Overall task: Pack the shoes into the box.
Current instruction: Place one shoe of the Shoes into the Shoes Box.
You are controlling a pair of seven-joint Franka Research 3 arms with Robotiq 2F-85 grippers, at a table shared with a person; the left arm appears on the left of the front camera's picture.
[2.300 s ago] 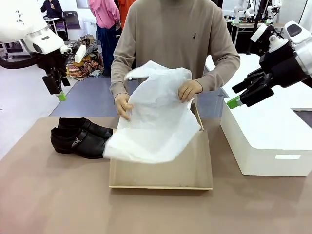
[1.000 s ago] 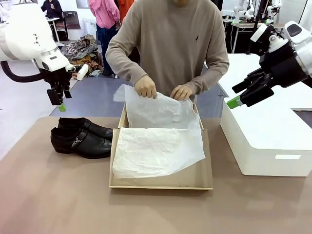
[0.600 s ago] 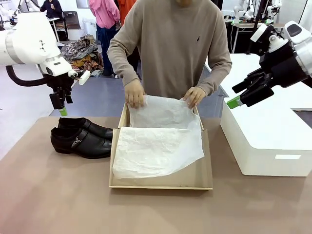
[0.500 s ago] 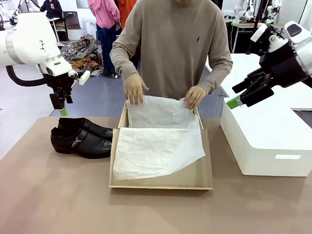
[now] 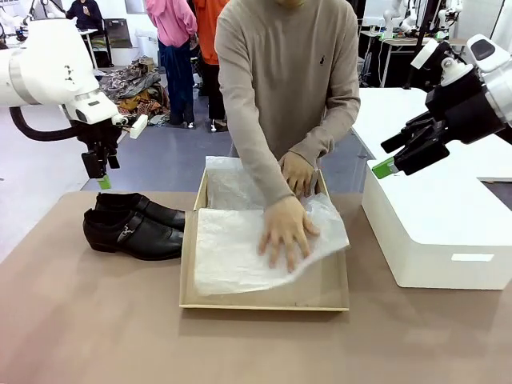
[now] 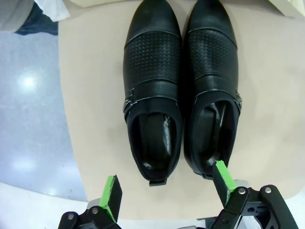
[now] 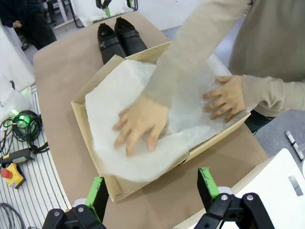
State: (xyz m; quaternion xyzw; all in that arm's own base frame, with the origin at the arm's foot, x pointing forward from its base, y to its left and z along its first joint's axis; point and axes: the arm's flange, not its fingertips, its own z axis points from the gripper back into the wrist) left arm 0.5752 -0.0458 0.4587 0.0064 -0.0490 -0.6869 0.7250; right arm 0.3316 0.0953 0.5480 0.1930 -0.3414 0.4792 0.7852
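Two glossy black shoes (image 5: 132,226) (image 6: 181,90) (image 7: 116,39) lie side by side on the brown table, left of the tan cardboard box (image 5: 264,298) (image 7: 86,126). White tissue paper (image 5: 232,248) (image 7: 114,114) lines the box. A person presses it flat with both hands (image 5: 286,232) (image 7: 138,121). My left gripper (image 5: 102,178) (image 6: 167,191) hangs open above the shoes' heel ends, nothing between its green pads. My right gripper (image 5: 386,166) (image 7: 151,188) is open, raised above the white block to the right of the box.
A large white rectangular block (image 5: 448,216) stands on the table right of the box. The table's near half (image 5: 240,344) is bare. Cables and a yellow control box (image 7: 14,174) lie on the floor beside the table. Other people stand far behind.
The person has lowered the tissue into the box and reached forward to press it flat. My left gripper has come down slightly toward the shoes; the right arm stayed still.
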